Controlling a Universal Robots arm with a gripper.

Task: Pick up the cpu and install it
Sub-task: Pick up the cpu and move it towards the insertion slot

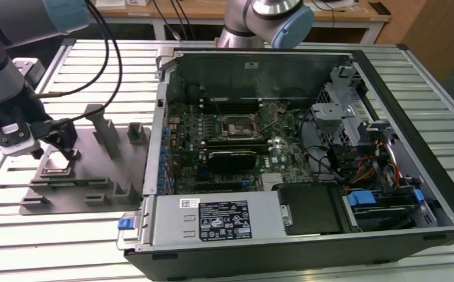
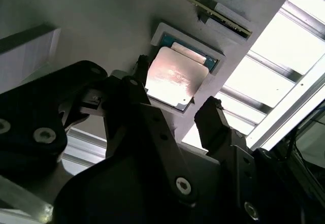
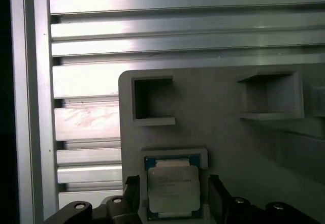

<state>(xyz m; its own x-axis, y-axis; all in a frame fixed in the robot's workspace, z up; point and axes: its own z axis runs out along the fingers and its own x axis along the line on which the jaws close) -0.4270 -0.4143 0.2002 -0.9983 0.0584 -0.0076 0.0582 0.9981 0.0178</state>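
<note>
The cpu (image 1: 57,171) is a small silver-topped square chip lying in a shallow pocket of the grey fixture plate (image 1: 93,176), at the exterior view's left. My gripper (image 1: 59,155) hangs just above it. In both wrist views the cpu (image 2: 175,76) (image 3: 172,186) lies between the two black fingers (image 2: 213,115) (image 3: 133,191), one on each side, with a small gap at each edge. The gripper (image 2: 177,89) (image 3: 173,193) is open and holds nothing. The cpu socket (image 1: 236,124) sits open on the motherboard inside the computer case (image 1: 414,170).
Upright posts (image 1: 105,132) rise from the fixture plate close to my gripper. Empty square pockets (image 3: 150,99) sit beside the cpu's pocket. The base of my arm (image 1: 266,17) stands behind the case. The table is ribbed aluminium (image 1: 39,235); cables (image 1: 109,70) trail from my arm.
</note>
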